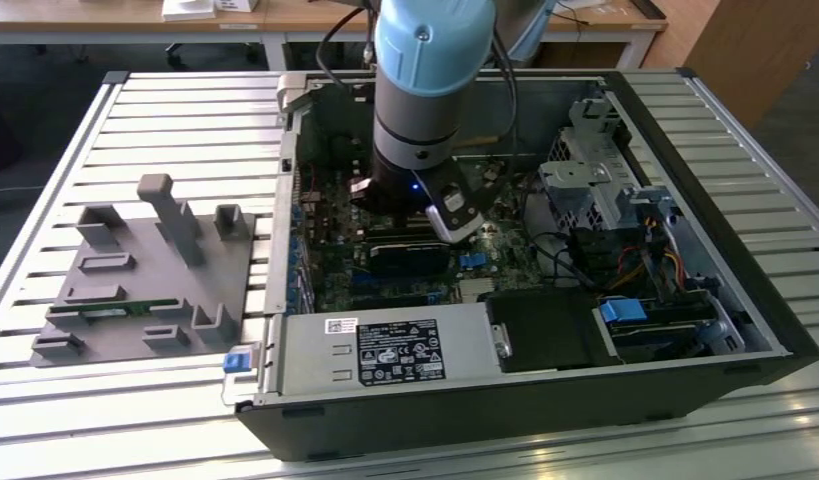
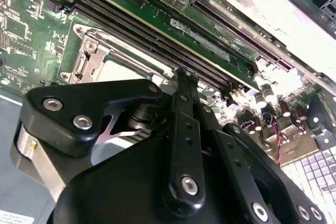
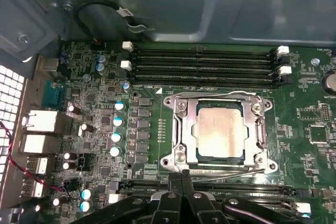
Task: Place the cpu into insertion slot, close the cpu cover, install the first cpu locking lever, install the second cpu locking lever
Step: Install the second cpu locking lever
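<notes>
the small flat square cpu (image 3: 220, 129) with its dull grey, faintly smudged metal top lies flat in the insertion slot (image 3: 192, 129), a dark square socket rimmed in silver metal on the glossy green circuit board (image 3: 304, 108). the thin silver cpu cover (image 3: 257, 130), a stamped frame plate with a square window, lies down around the chip, its edges parallel to the chip's sides. in the first wrist view the socket sits between two banks of long narrow black slots (image 3: 205, 61), whose long axes run parallel to two edges of the cover. a thin silver wire lever (image 3: 226, 174) runs along the socket edge nearest the hand, roughly parallel to those slots. silver-topped cylindrical capacitors (image 3: 116, 129) stand in a row beside the socket, with small dark square components between them and the frame.

the black, matte hand (image 3: 181, 178) of bolted link arms has its fingertips drawn narrow, close together, just at the socket's near edge beside the lever; whether they touch it cannot be told. in the second wrist view the hand (image 2: 185, 80) stands over the socket corner, hiding much of it.

in the exterior view the pale blue and grey arm (image 1: 429, 80) reaches down into the open black computer case (image 1: 729, 330), which lies on the slatted metal table (image 1: 142, 110). a grey plastic fixture (image 1: 149, 275) sits on the table at the exterior view's left, close beside the case.
</notes>
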Controlling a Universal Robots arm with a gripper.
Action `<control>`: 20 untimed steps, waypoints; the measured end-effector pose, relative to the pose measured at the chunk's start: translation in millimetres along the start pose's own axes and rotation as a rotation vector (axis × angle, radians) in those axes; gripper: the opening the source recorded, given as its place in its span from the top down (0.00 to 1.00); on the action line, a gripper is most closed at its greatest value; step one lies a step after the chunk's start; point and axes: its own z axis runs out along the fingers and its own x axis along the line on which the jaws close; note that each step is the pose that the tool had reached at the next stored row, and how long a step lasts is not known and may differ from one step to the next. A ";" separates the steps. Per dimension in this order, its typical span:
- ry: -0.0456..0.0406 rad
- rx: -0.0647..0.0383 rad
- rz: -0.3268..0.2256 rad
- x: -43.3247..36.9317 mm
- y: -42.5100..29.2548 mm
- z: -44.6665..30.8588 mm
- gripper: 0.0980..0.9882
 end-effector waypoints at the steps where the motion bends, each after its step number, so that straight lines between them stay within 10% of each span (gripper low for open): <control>1: 0.0000 -0.001 0.000 0.0 -0.2 0.8 0.98; 10: 0.0001 -0.009 0.000 -0.1 -2.7 6.9 0.98; 20: -0.0004 -0.048 -0.001 3.2 -9.0 10.7 0.98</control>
